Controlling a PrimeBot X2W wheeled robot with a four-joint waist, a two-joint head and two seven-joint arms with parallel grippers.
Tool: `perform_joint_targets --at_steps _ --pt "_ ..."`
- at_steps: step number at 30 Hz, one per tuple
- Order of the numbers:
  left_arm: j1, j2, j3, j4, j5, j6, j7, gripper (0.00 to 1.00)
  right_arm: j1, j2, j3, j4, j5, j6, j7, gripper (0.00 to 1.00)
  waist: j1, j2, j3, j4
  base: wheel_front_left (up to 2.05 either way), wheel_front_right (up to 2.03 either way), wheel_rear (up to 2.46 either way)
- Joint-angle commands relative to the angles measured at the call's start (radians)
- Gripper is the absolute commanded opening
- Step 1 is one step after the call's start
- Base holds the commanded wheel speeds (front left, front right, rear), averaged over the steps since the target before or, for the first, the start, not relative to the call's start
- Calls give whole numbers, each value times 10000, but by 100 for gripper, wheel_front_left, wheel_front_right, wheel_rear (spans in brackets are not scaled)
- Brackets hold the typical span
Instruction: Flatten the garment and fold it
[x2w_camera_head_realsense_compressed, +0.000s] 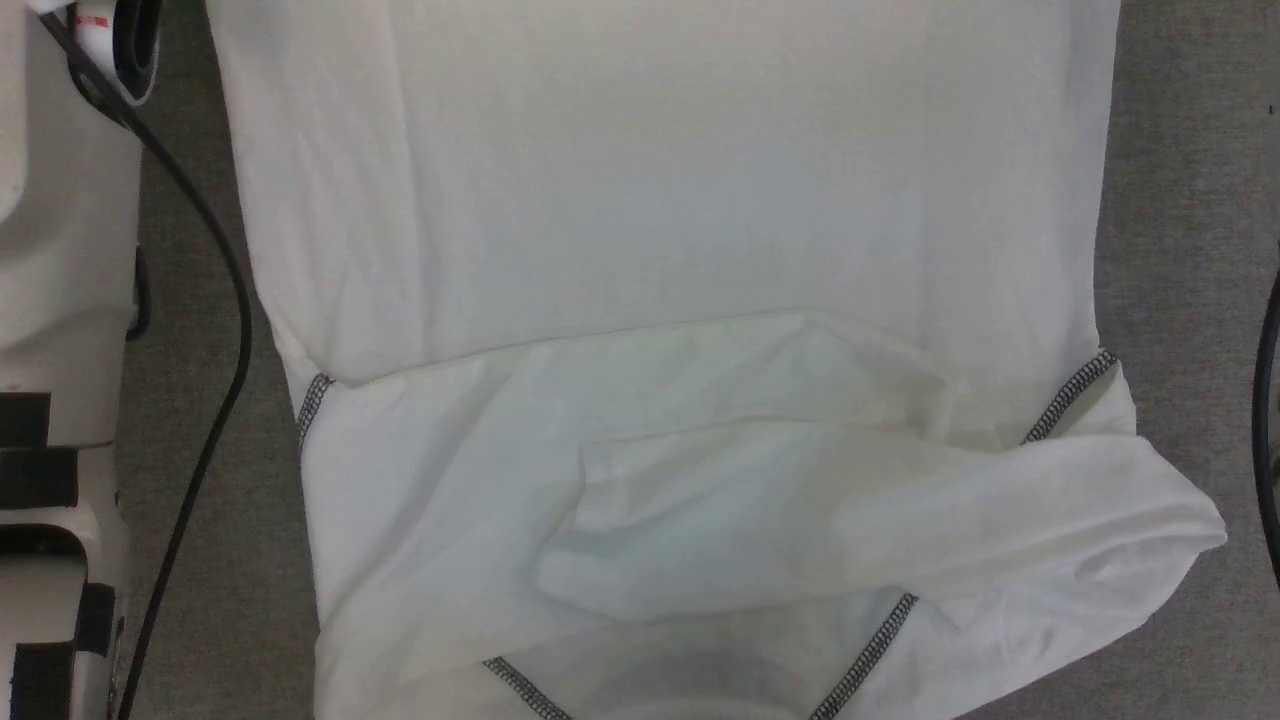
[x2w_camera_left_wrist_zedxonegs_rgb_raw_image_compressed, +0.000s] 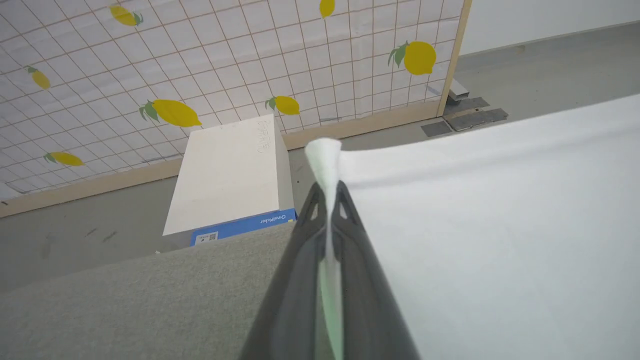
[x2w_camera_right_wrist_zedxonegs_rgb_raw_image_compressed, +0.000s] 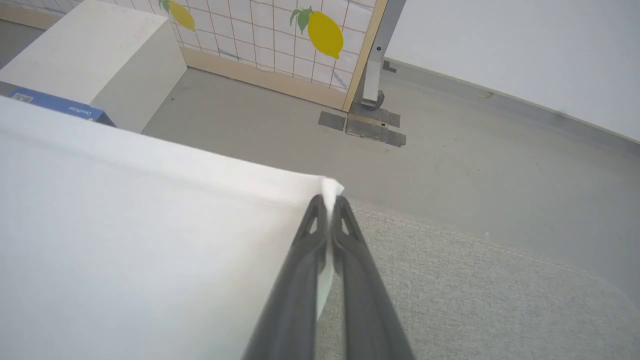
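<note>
My left fingers (x2w_camera_left_wrist_zedxonegs_rgb_raw_image_compressed: 300, 260) and right fingers (x2w_camera_right_wrist_zedxonegs_rgb_raw_image_compressed: 302, 260) were each clenched on a corner of the garment (x2w_camera_head_realsense_compressed: 650, 200) spread on the bench (x2w_camera_head_realsense_compressed: 1180, 300), and its thin fabric could slip out if I pulled unevenly.

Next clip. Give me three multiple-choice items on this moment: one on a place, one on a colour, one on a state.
1. Where does the white box stand?
A) on a shelf
B) on the floor by the lemon-patterned panel
C) on a chair

2. What colour are the shirt's shoulder seams?
A) red
B) yellow
C) grey

3. The right gripper is:
A) shut on a shirt corner
B) open
C) shut on nothing

Answers:
1 B: both wrist views show the box on the floor beside the panel.
2 C: the zigzag stitching looks grey in the head view.
3 A: white cloth is pinched between its fingers.
</note>
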Motion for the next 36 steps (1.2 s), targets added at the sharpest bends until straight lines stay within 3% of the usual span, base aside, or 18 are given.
perform_joint_targets --at_steps 1,7,11,19,26,36 --pt "-159 54 5 144 132 95 -387 0 197 -159 100 20 77 -19 -419 0 0 0 -352 -24 0 0 0" --pt "196 28 -21 650 110 -51 -1981 0 734 -691 831 -54 666 -19 -2024 0 0 0 -1247 58 0 0 0" --pt "952 -77 -131 877 -234 -492 -2514 0 1528 -1163 1493 -362 1527 -19 -2534 0 0 0 -2083 173 0 0 0" --pt "3603 -158 -252 -25 -1024 -826 -3148 0 4453 -2614 2384 -2734 3233 -19 -2719 0 0 0 -3647 474 0 0 0" --pt "7057 79 -208 -2046 -1721 -652 -3010 0 8059 -3240 1808 -5237 3684 -19 -2339 0 0 0 -4759 583 0 0 0" --pt "11301 460 -396 -4727 -2718 -272 -1836 0 12126 -2877 528 -7296 3048 -19 -1374 0 0 0 -5569 831 0 0 0"
